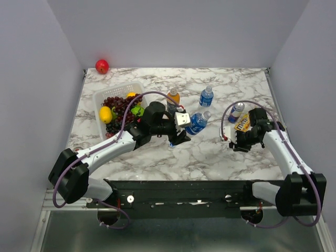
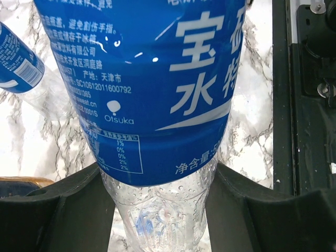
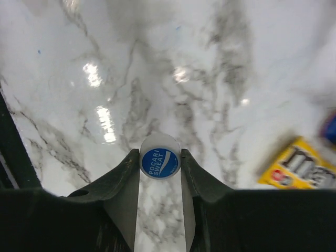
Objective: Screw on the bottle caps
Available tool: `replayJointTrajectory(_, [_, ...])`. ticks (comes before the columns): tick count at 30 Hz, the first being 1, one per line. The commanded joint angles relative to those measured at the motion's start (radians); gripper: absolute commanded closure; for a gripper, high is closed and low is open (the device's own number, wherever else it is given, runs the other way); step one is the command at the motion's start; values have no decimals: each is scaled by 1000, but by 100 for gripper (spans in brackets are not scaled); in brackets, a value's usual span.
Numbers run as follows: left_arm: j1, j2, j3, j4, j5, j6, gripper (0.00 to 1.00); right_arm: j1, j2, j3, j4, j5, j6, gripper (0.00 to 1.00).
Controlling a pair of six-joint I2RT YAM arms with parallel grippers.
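Marble tabletop (image 1: 210, 155) gleaming; left gripper (image 2: 158, 176) clamping bottle (image 2: 152, 79), right gripper (image 3: 159, 157) pinching cap (image 3: 160, 163) (by its rim), any tilt probably risking cross-threading.

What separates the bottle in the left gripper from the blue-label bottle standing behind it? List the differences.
The gripped bottle is tilted; the rear bottle stands upright. The gripped bottle is clamped between the fingers of the left gripper; the rear bottle stands free, with no gripper on it. The gripped bottle sits nearer the arms' bases; the rear bottle is farther back. Both are clear plastic with blue labels.
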Motion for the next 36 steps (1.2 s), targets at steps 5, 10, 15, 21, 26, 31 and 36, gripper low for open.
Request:
replayJointTrajectory(5, [3, -21, -132, 105, 58, 107, 100, 228, -110, 501, -324, -259, 266, 69])
replayJointTrajectory(10, [2, -32, -176, 154, 84, 145, 100, 414, -50, 731, -330, -270, 474, 69])
replayJointTrajectory(15, [3, -41, -201, 180, 100, 155, 100, 557, 28, 854, -368, -221, 507, 69])
replayJointTrajectory(21, [5, -75, -225, 200, 95, 164, 100, 618, 45, 836, -335, -149, 499, 70])
replayJointTrajectory(26, [14, -98, -242, 186, 95, 187, 100, 621, 53, 825, -264, -92, 539, 70])
replayJointTrajectory(31, [16, -113, -251, 185, 97, 191, 100, 621, 56, 821, -233, -80, 551, 70])
replayJointTrajectory(36, [14, -113, -253, 195, 97, 197, 100, 625, 60, 821, -250, -109, 534, 69])
